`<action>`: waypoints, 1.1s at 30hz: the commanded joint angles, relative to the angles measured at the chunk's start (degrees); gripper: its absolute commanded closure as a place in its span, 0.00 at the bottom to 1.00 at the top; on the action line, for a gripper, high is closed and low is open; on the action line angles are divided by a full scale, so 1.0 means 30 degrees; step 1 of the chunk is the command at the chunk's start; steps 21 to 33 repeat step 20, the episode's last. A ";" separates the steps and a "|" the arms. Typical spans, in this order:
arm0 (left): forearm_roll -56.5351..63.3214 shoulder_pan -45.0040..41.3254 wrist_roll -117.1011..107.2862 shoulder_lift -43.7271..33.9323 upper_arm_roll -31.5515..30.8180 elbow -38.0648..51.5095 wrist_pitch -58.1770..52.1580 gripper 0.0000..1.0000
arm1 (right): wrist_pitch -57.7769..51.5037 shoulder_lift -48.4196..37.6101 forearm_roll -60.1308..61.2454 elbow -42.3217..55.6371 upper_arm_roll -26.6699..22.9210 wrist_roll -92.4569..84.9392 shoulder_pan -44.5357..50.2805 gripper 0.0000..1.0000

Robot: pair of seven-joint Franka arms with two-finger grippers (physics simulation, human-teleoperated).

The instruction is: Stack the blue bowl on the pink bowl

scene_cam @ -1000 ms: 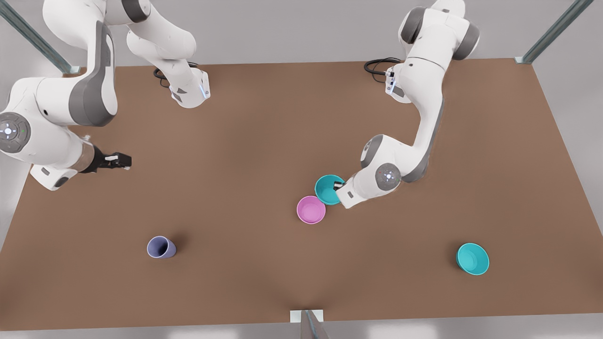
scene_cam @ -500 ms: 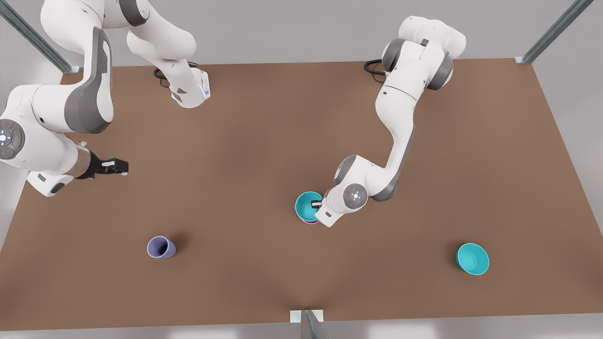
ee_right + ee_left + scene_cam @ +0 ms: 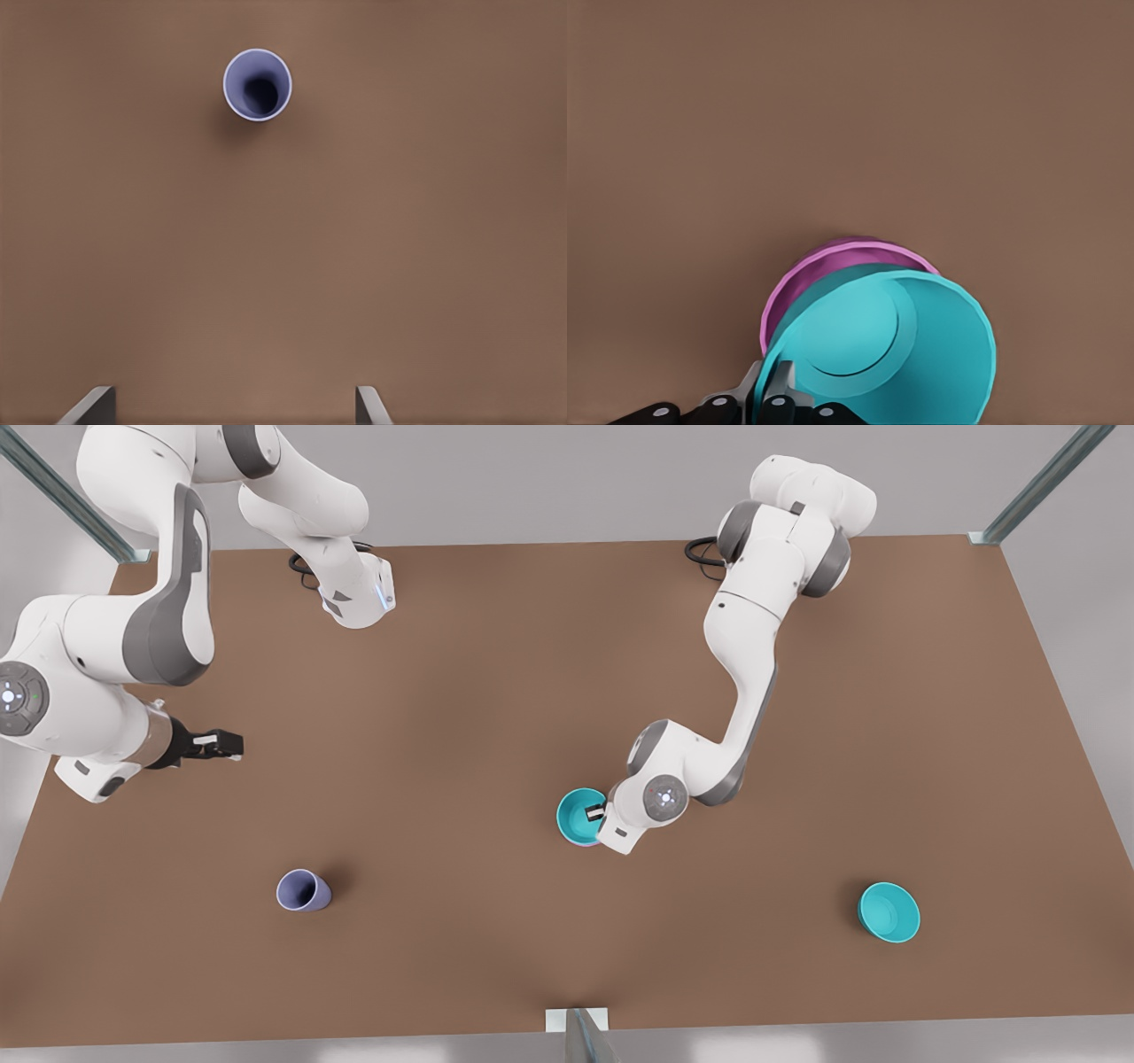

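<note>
The front view looks steeply down on my whole tabletop from high above its near edge. My left wrist camera sits close over the blue bowl, which the front view shares; my right wrist camera looks down from higher, sharing the lavender cup.

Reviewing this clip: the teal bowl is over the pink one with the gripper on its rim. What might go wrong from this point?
1. The blue bowl sits off-centre and tilted over the pink bowl, so it may settle crooked or slide off on release.
2. The left gripper pinches the blue bowl's rim; pulling away could drag both bowls across the table.

The right gripper waits open above the table at the front view's left, posing little risk.
</note>
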 commanded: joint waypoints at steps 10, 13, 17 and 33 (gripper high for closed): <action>0.3346 0.3978 0.1261 -0.7431 0.0434 0.1355 -1.1478 0.00 | 0.0056 0.0071 0.0168 0.0038 0.0001 -0.0270 -0.0088 0.00; 0.5923 0.5707 1.4127 -0.9601 0.0551 0.2000 -1.5464 0.00 | 0.0056 0.0071 0.0168 0.0272 0.0001 -0.0300 -0.0088 0.00; 0.5399 0.6674 1.3778 -1.2619 0.0610 -0.0431 -1.2917 0.00 | 0.0056 0.0042 0.0168 0.0302 0.0030 -0.0358 -0.0088 0.00; 0.5399 0.6645 1.3749 -1.2530 0.0639 -0.0460 -1.3005 0.00 | 0.0056 0.0042 0.0168 0.0302 0.0030 -0.0358 -0.0088 0.00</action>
